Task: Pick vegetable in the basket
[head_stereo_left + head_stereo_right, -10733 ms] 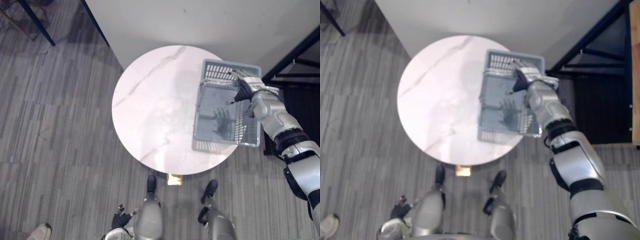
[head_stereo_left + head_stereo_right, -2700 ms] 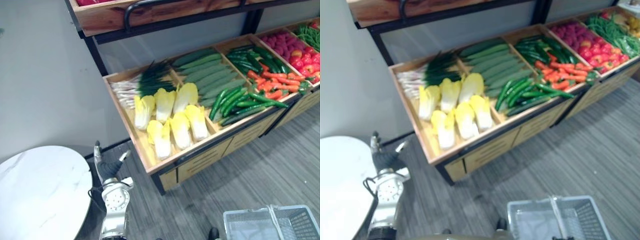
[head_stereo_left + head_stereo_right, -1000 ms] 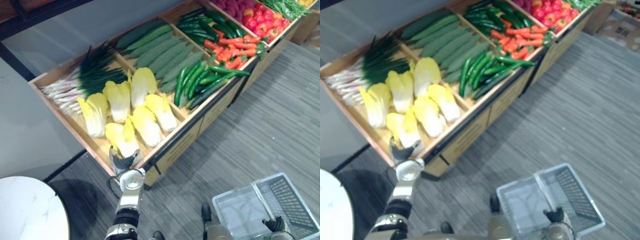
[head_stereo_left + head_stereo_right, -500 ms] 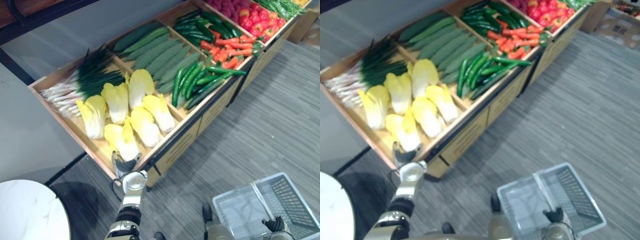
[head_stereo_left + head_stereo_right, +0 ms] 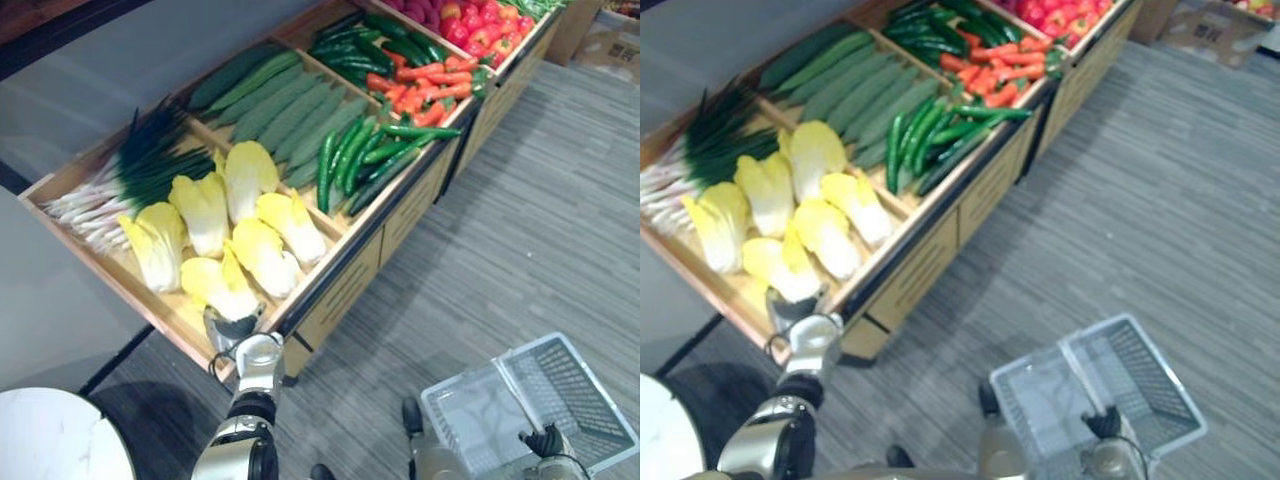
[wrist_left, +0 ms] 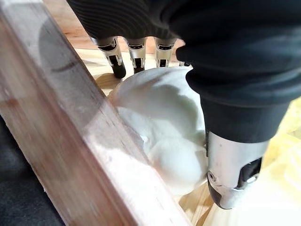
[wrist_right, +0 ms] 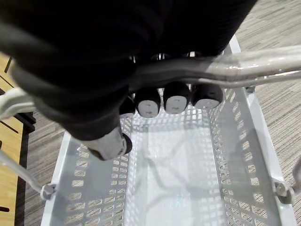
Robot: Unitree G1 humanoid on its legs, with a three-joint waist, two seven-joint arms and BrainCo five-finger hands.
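We are seeing the whole view shifting against half a second ago, so the camera is moving. The left hand [image 5: 230,328] is still reaching over the front rim of the wooden crate [image 6: 70,136] onto the nearest cabbage [image 6: 160,108]. Ten seconds back the basket [image 7: 244,141] was sitting on the round table [image 5: 50,440]; now it is hanging over the floor by the shelf.

We are counting six cabbages, all lying in the crate, and one basket. The left fingers [image 6: 116,63] are standing straight past the cabbage's white base, with the thumb [image 6: 233,172] apart on its other side and nothing clamped. The right hand [image 5: 546,440] is curling tight round the basket's handle [image 7: 221,70].
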